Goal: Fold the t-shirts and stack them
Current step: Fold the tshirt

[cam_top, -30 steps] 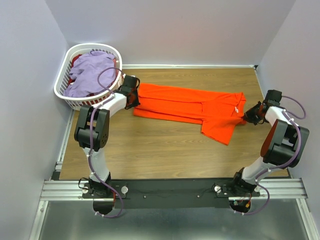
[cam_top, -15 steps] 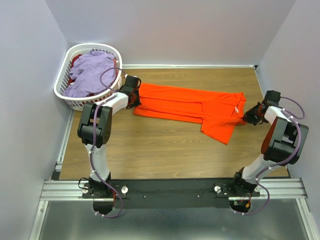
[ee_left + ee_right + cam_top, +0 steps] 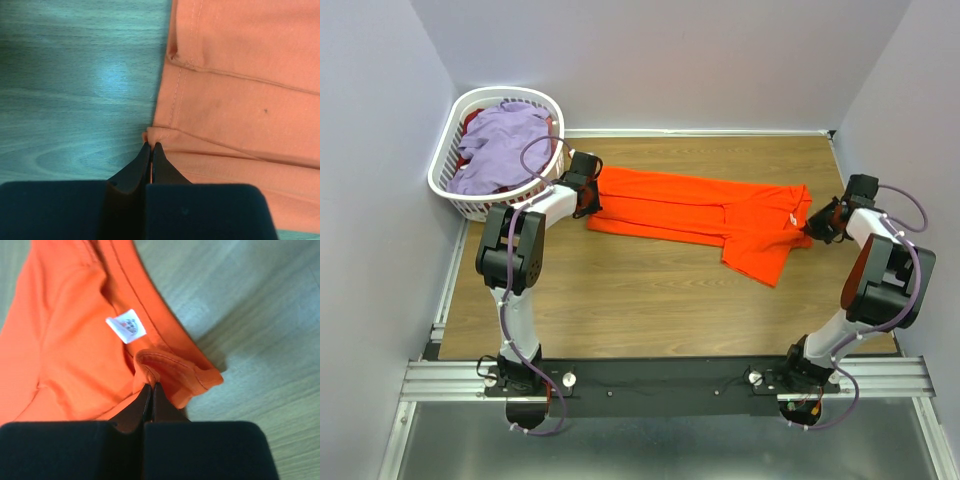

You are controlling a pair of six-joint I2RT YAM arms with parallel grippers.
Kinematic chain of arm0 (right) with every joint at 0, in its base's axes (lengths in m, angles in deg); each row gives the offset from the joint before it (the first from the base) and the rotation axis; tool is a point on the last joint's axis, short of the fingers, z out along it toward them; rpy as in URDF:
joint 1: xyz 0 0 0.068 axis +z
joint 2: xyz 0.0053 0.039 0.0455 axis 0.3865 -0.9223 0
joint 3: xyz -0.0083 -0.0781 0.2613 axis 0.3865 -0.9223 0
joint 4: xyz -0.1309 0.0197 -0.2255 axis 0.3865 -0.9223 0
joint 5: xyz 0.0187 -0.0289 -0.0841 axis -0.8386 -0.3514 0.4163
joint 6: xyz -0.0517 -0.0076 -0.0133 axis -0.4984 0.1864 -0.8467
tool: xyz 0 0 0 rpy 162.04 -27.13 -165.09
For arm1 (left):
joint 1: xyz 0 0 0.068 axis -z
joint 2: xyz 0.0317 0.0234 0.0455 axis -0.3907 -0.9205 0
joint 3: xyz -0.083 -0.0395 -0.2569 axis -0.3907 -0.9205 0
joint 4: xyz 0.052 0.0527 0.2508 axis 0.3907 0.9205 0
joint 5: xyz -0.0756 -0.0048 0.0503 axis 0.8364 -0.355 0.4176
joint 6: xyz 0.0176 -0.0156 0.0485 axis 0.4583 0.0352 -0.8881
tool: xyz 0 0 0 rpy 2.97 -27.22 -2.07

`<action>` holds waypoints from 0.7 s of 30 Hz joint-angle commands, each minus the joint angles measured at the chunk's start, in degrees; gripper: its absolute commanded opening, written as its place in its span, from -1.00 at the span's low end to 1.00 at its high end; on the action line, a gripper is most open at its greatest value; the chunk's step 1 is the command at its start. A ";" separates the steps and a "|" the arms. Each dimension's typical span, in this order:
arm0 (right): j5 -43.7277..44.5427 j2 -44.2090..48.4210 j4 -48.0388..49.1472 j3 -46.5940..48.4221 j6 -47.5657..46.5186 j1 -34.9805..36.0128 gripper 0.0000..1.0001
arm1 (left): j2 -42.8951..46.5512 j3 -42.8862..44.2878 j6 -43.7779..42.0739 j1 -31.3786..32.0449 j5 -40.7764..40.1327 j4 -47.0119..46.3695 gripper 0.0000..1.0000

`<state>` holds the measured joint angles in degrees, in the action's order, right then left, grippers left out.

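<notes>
Orange tee [image 3: 695, 215]: flat on table [image 3: 650, 300], laid as a long band running left to right, with a wider flap reaching toward the near edge at the right end. Neck at the right, hem at the left.

Left gripper [image 3: 151, 146]: fingers pressed together, pinching a corner of the hem at the band's left end, low at table level. Just beside basket [image 3: 445, 165] in the top view.

Right gripper [image 3: 151, 387]: fingers pressed together on the neck band, bunching it into a small raised fold at the tips. White label [image 3: 126, 326] just beyond the tips, inside the neck.

Basket: far left corner of table, near the walls. Lavender tee [image 3: 500, 140] heaped inside, crumpled, with red cloth [image 3: 472, 122] showing beneath it at the rim.

Arms stretched outward, well apart, Orange tee between them.
</notes>
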<state>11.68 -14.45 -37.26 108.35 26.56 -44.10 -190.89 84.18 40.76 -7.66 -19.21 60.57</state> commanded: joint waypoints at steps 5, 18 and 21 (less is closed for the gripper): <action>6.26 -0.91 1.33 2.26 -0.29 0.45 -0.96 | -0.37 -0.13 0.08 -0.48 -3.63 0.25 -1.00; 7.76 -0.84 1.33 3.32 -2.75 0.54 -0.28 | 1.12 -0.57 -0.79 -0.39 -2.58 -0.37 -0.30; 7.93 2.67 1.06 2.35 -3.02 0.62 -0.07 | 1.82 -0.83 -1.23 -0.30 -2.31 -0.54 -0.11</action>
<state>17.02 -16.78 -36.49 110.43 24.53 -43.69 -190.89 83.96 40.81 -7.66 -20.55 60.57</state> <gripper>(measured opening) 0.436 0.354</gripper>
